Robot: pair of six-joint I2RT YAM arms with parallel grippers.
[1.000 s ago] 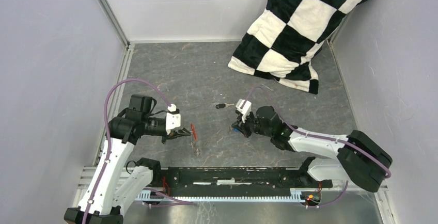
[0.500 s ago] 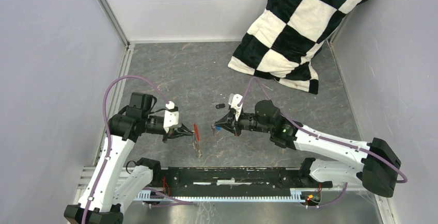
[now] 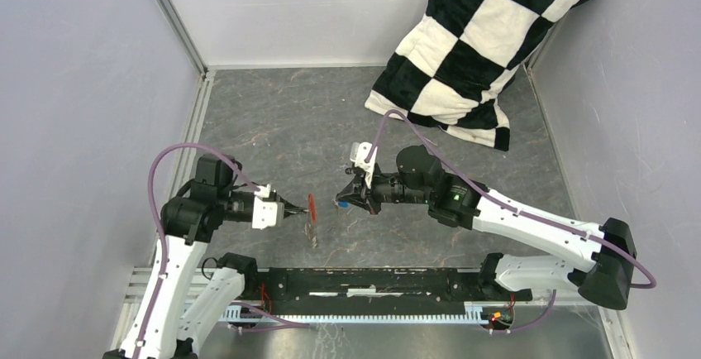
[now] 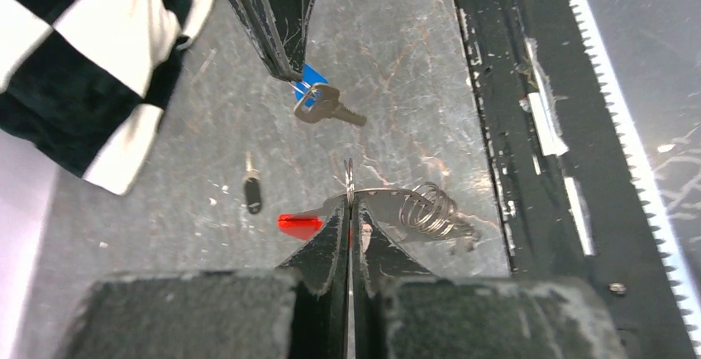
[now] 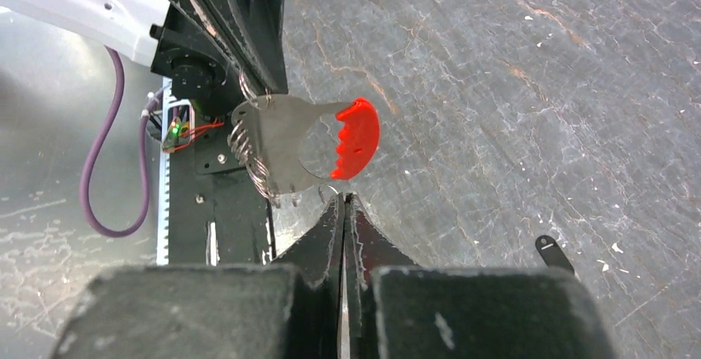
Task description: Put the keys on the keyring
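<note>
The left gripper (image 4: 349, 206) is seen closed to a hairline, its jaws pinched on the thin metal edge of the keyring (image 4: 388, 200). The keyring is made up of a flat grey metal piece, with the red tag (image 4: 299, 225) sticking out to one side and the coiled rings (image 4: 427, 208) to the other. In the overhead view the left gripper (image 3: 288, 210) is placed left of centre, near the front of the table (image 3: 273, 119). The red tag (image 3: 311, 204) is shown just beyond its tips, with the grey metal hanging below. The lowest part is held clear of the table.

The right gripper (image 5: 343, 206) is likewise pressed shut. The blue key (image 4: 322, 104) is gripped by its thin wire ring at the fingertips, and its silver blade is pointed away from them, as seen from the left wrist. From the right wrist the key is almost wholly hidden by the fingers, and the keyring (image 5: 277, 140) is seen just ahead of them. In the overhead view the right gripper (image 3: 341, 199) is set facing the left one, with the blue key (image 3: 340, 205) near the keyring but apart from it.

The black key (image 4: 252, 192) is left lying flat on the table beyond the two grippers, untouched. A checkered cushion (image 3: 488, 36) is propped in the far right corner, and a black rail (image 3: 372, 280) is fixed along the near edge.
</note>
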